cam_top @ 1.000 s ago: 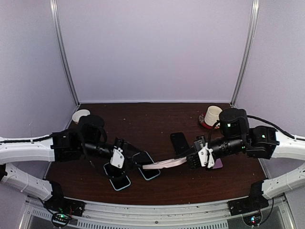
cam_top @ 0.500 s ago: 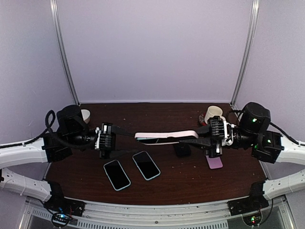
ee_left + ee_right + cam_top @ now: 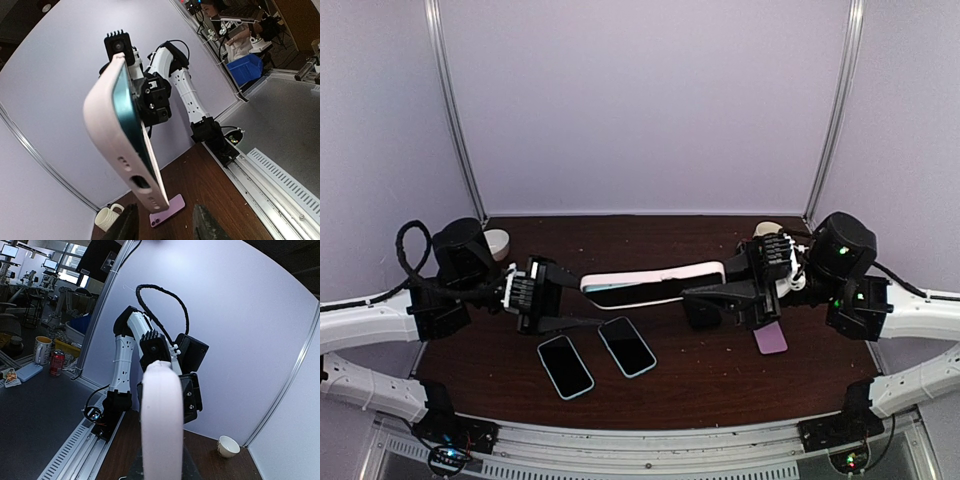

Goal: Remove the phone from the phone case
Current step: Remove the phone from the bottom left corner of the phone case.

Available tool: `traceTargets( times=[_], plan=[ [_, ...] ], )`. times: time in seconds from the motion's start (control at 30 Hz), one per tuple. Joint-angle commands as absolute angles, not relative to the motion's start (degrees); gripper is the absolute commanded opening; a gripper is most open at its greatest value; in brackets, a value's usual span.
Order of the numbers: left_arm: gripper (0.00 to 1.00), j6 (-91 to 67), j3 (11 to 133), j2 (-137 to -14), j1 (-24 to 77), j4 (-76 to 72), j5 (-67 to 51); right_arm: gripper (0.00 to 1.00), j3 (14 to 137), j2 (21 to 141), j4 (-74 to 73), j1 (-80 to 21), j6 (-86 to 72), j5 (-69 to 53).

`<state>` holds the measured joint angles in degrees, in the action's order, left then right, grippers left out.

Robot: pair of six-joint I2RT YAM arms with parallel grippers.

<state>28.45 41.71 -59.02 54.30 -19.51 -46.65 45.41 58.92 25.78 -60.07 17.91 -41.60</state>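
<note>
The phone in its pale pink case (image 3: 655,283) hangs in the air between the two arms, level, above the table. My right gripper (image 3: 708,291) is shut on the case's right end; in the right wrist view the case (image 3: 161,415) rises edge-on from between the fingers. My left gripper (image 3: 582,298) is open, its fingers spread above and below the case's left end. In the left wrist view the case (image 3: 107,130) shows the teal-edged phone (image 3: 131,107) seated inside, its port end just above the gap between the jaws (image 3: 165,222).
Two bare phones with light blue edges (image 3: 565,366) (image 3: 626,346) lie on the dark brown table (image 3: 620,240) at front left. A purple phone (image 3: 770,338) and a black item (image 3: 698,312) lie under the right arm. A mug (image 3: 765,236) stands back right, a white cup (image 3: 497,240) back left.
The cased phone was lifted higher in the air by the right gripper, then carried a little left. The left arm rose from the table phones and now brackets the case's left end.
</note>
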Motion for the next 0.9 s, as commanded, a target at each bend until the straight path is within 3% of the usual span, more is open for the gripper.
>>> traceTargets(
  times=[0.0,0.87],
  plan=[
    [0.39,26.16,41.94,-58.40,53.93,-23.13,-48.75,0.00,47.98,59.77,33.22,-60.06,15.69,-43.34],
    [0.08,30.91,41.57,-56.92,53.90,-19.66,-50.03,0.00,51.70,64.38,30.66,-60.34,8.31,-46.09]
  ],
)
